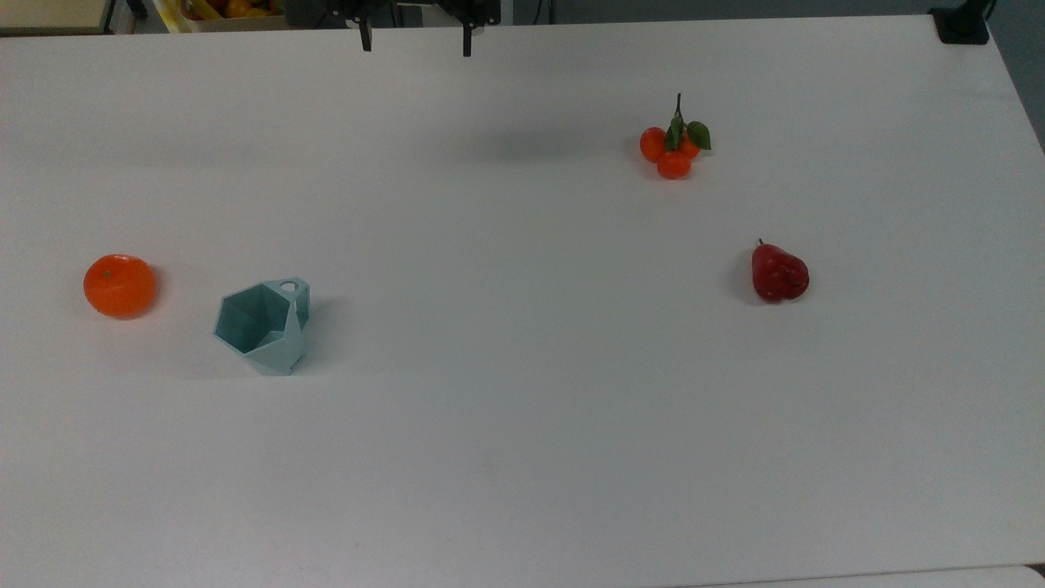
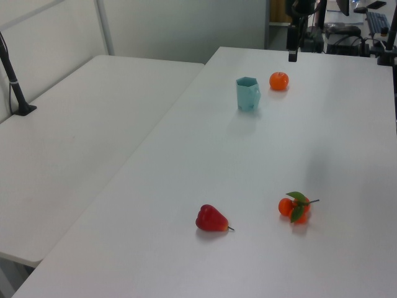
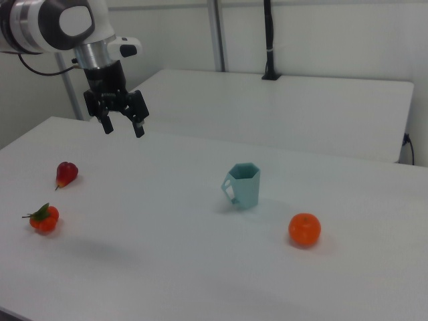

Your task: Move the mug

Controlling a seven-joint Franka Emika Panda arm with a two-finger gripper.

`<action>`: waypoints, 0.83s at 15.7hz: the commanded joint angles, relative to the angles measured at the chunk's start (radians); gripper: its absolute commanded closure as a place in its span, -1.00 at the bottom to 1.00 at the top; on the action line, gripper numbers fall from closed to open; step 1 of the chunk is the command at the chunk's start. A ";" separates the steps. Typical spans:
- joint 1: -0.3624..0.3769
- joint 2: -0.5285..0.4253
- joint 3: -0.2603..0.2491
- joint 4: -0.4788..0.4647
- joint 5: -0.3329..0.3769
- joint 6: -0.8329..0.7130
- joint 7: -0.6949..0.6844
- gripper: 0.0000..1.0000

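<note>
The arm hangs above the white table [image 3: 167, 267] with its gripper [image 3: 123, 126] pointing down, fingers spread wide and holding nothing. The mug [image 3: 243, 185] stands upright on the table, well apart from the jaws and toward the right view's right. An orange [image 3: 304, 229] sits near it on the side away from the gripper.

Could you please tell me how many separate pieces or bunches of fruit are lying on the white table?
3: the single orange beside the mug at the top view's left; the leafy cluster of small oranges toward the top view's upper right; the red pear-shaped fruit below that cluster.
</note>
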 commanded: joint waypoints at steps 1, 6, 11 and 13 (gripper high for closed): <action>-0.016 -0.009 0.010 -0.022 -0.007 -0.017 0.003 -1.00; -0.021 -0.007 0.008 -0.020 -0.002 -0.017 0.004 -1.00; -0.065 0.077 0.007 0.026 -0.010 0.015 0.123 -1.00; -0.094 0.116 0.005 0.029 -0.010 0.109 0.196 -1.00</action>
